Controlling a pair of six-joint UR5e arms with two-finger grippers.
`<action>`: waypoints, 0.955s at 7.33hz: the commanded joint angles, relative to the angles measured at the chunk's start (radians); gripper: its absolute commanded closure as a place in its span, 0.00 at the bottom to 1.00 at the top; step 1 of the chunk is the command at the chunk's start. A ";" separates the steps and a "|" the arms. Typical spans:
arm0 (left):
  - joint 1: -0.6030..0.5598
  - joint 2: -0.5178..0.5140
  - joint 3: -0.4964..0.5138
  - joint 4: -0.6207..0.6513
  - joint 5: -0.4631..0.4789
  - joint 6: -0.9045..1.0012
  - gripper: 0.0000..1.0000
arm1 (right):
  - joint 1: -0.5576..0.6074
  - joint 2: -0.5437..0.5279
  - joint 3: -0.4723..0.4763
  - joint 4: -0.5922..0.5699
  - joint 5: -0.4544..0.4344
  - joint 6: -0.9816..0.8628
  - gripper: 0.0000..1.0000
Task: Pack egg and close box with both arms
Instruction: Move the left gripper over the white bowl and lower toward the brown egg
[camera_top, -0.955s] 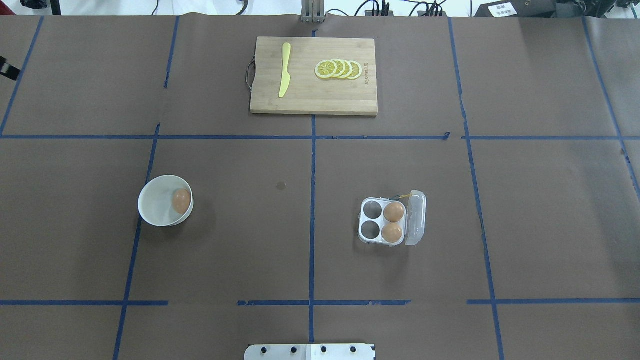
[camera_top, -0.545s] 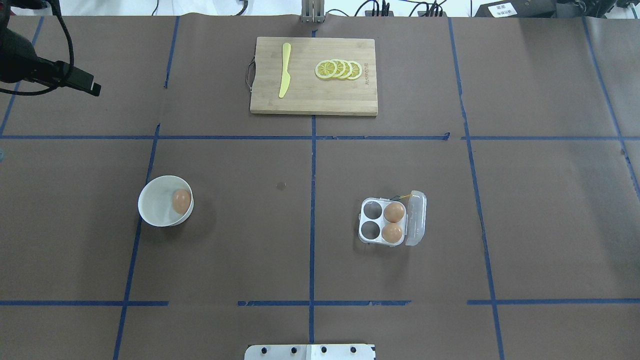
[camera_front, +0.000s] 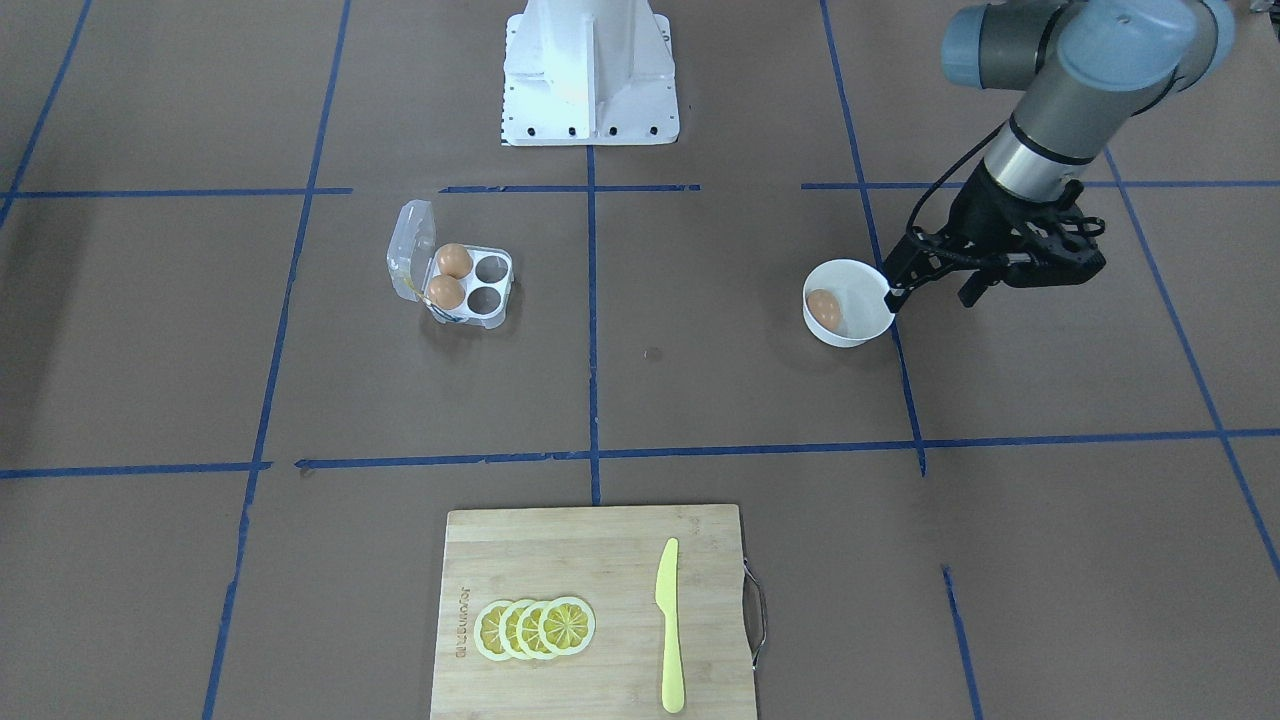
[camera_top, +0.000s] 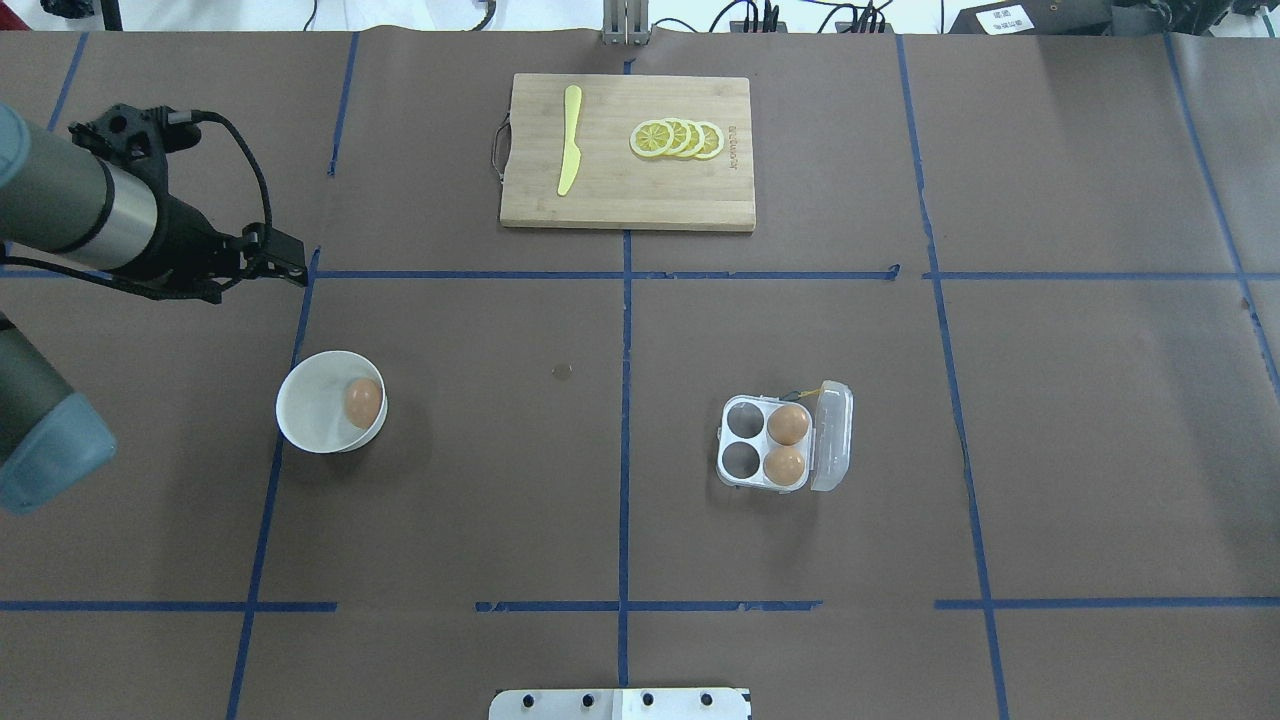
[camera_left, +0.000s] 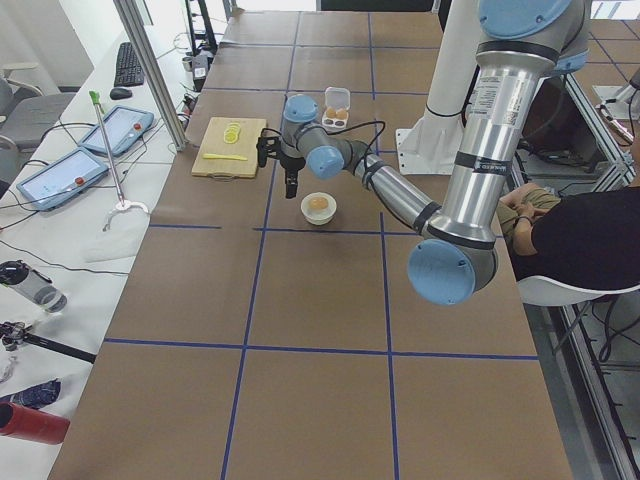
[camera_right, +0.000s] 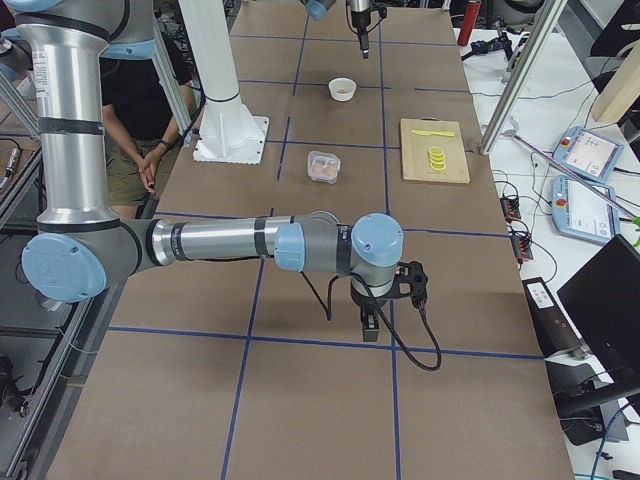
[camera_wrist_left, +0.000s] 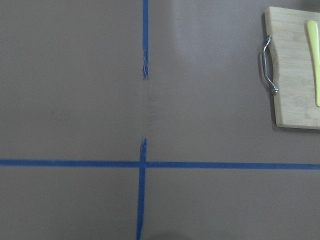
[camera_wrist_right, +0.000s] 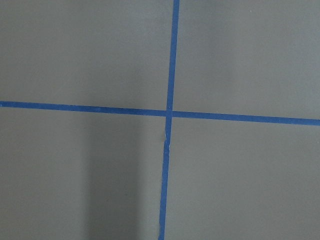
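Observation:
One egg (camera_top: 363, 402) lies in a round white bowl (camera_top: 312, 418) on the table's left, but on the right in the front view (camera_front: 824, 309). The clear box (camera_top: 724, 440) stands right of centre with its lid (camera_top: 832, 435) open. Two eggs (camera_top: 788, 424) fill its right cells and its left cells are empty. My left gripper (camera_top: 270, 258) hangs high over the tape cross beyond the bowl, apart from it, its claws spread and empty (camera_front: 930, 295). My right gripper (camera_right: 368, 325) shows only in the right side view, far off to the right; it is open and empty.
A wooden cutting board (camera_top: 620, 200) at the far centre carries a yellow knife (camera_top: 569, 140) and lemon slices (camera_top: 678, 138). The white pedestal (camera_front: 590, 70) stands at the near centre edge. Blue tape lines cross the brown table.
My left arm has come into the overhead view from the upper left and moved right and nearer, toward the bowl. The eggs, bowl and box have not moved.

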 joint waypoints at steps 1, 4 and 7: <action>0.077 0.024 -0.007 0.002 0.041 -0.091 0.00 | 0.000 -0.003 -0.003 -0.001 0.002 0.001 0.00; 0.163 0.020 0.005 0.039 0.044 -0.103 0.16 | 0.000 -0.003 -0.002 -0.001 0.007 0.003 0.00; 0.163 0.005 0.021 0.039 0.044 -0.100 0.29 | 0.000 -0.003 0.000 -0.001 0.008 0.004 0.00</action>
